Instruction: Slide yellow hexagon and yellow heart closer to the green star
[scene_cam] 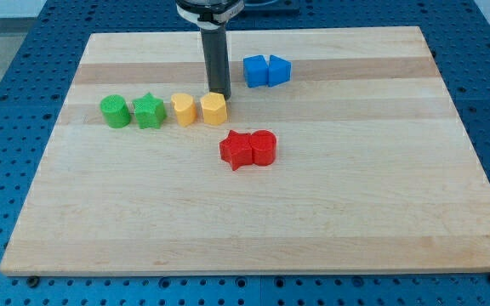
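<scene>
The green star [149, 111] sits at the view's left on the wooden board [253, 212]. Just right of it stands the yellow heart [182, 110], a small gap between them. The yellow hexagon [213, 110] stands right of the heart, close beside it. My tip [219, 93] is at the hexagon's top right edge, touching or almost touching it. The rod rises from there to the view's top.
A green cylinder [114, 111] stands left of the star. Two blue blocks [266, 70] sit side by side right of the rod, toward the view's top. A red star [237, 150] and a red cylinder [264, 147] touch each other below the hexagon.
</scene>
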Robot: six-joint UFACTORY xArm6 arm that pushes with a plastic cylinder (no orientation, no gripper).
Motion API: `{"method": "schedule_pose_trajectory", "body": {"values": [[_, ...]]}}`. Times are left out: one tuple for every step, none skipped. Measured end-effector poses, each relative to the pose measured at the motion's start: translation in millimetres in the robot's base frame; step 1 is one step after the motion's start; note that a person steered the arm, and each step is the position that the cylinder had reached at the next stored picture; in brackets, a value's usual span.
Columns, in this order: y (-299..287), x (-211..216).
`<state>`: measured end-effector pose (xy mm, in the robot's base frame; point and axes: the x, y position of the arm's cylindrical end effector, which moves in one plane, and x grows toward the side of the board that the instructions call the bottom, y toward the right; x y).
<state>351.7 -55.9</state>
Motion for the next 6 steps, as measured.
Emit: {"method": "schedule_pose_trajectory", "body": {"values": [[0.2, 0.0], [0.2, -1.0], [6.3, -7.9], [24.3, -7.9], [38.3, -7.4], [39.2, 6.6]]}}
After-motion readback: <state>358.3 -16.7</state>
